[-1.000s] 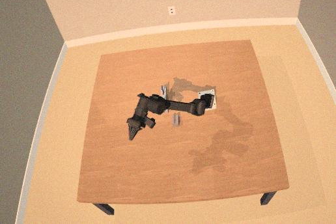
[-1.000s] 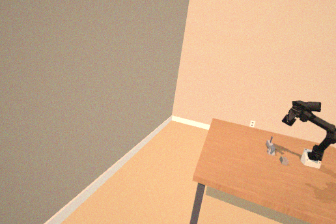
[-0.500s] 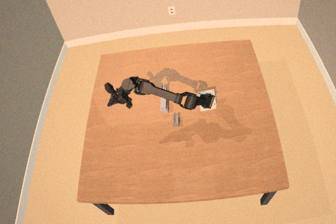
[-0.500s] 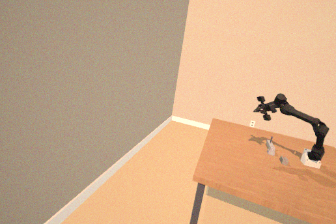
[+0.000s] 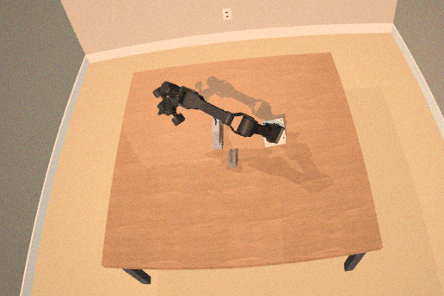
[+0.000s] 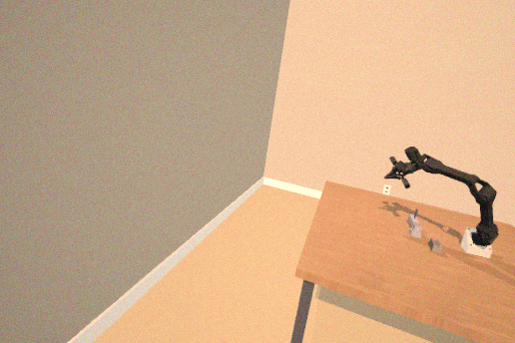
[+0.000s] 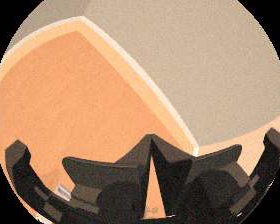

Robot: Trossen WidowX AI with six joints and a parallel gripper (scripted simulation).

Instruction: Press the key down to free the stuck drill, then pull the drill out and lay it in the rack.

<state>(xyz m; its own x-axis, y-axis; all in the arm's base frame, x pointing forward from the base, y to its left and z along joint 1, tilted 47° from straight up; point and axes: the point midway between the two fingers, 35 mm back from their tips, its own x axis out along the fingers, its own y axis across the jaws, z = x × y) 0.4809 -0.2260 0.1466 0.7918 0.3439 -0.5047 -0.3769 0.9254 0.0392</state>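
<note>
Markings: any on the arm or fixtures too small to read. Gripper (image 5: 160,112) (image 6: 387,176) (image 7: 151,138): closed, fingertips together, nothing between them; raised above the wooden table (image 5: 241,220) (image 6: 349,245) (image 7: 66,110). Drill, apparently the slim bluish upright piece (image 6: 416,213): at one end of the long grey holder (image 5: 218,138) (image 6: 414,226), lower than the pincer, well apart, on its base side. Small grey block (image 5: 232,157) (image 6: 435,245), probably the rack: near the holder, nearer the arm's white base (image 5: 281,140) (image 6: 476,251).
</note>
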